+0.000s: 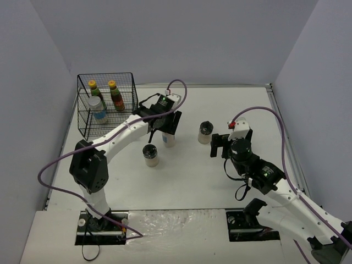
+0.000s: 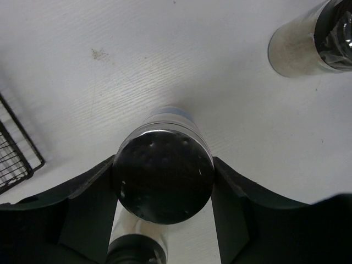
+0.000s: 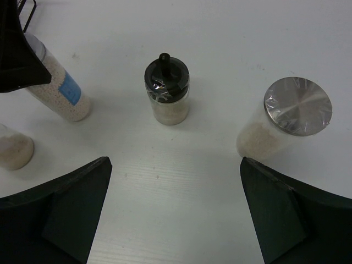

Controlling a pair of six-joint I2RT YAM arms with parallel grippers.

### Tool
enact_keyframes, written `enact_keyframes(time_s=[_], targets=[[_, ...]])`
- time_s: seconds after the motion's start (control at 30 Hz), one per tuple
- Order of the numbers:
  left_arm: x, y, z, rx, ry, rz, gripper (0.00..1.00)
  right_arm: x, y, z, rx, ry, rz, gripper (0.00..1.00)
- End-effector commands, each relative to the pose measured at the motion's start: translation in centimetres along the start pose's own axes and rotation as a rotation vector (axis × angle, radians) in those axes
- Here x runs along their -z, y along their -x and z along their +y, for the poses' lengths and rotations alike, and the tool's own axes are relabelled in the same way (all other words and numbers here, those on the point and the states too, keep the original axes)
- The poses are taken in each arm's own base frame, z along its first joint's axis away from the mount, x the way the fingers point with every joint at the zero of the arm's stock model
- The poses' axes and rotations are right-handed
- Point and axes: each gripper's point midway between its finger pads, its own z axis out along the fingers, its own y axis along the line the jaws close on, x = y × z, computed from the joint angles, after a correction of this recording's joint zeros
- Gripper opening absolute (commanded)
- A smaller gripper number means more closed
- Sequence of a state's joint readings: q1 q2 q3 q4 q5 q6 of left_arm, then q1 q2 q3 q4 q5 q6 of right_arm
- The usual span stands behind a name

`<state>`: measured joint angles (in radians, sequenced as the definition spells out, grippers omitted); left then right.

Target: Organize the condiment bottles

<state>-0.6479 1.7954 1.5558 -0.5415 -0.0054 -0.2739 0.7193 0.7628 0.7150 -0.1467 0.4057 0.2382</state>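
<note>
My left gripper (image 1: 165, 127) is shut on a tall spice jar with a black lid and a blue label (image 1: 169, 138). In the left wrist view both fingers (image 2: 96, 192) press the sides of its lid (image 2: 163, 176). In the right wrist view this jar (image 3: 58, 91) leans, with its base at the table. My right gripper (image 1: 220, 146) is open and empty (image 3: 175, 165). A black-lidded jar (image 1: 205, 132) (image 3: 166, 88) stands ahead of it. A silver-lidded jar (image 3: 289, 118) stands to its right. Another black-lidded jar (image 1: 150, 155) stands near the left arm.
A black wire rack (image 1: 82, 118) at the back left holds two dark sauce bottles with yellow caps (image 1: 115, 94) and a silver-lidded jar (image 1: 98, 109). Its corner shows in the left wrist view (image 2: 16, 157). Walls close in the table on three sides.
</note>
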Motion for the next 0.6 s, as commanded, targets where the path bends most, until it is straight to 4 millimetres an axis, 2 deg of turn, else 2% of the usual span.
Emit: enact_keyframes(time_s=[0.0,0.13,0.23,0.4,0.57], targets=[[12.3,9.5,0.8,0.064,0.027,-0.361,0.07,-0.3,1.6,-0.1,-0.033,-0.019,-0.057,1.00],[17.8,11.6,4.1,0.094,0.146,-0.470,0.06,-0.2,1.7,-0.1,-0.039,-0.014,-0.064,1.00],[20.0,12.4,7.4,0.142,0.214,-0.515,0.05,-0.1,1.8,0.0,-0.042,-0.010,-0.070,1.00],[21.7,13.1,13.1,0.238,0.288,-0.557,0.05,-0.1,1.8,0.1,-0.042,0.001,-0.073,1.00],[22.2,14.2,16.3,0.266,0.323,-0.612,0.05,-0.1,1.7,0.2,-0.038,0.008,-0.073,1.00]])
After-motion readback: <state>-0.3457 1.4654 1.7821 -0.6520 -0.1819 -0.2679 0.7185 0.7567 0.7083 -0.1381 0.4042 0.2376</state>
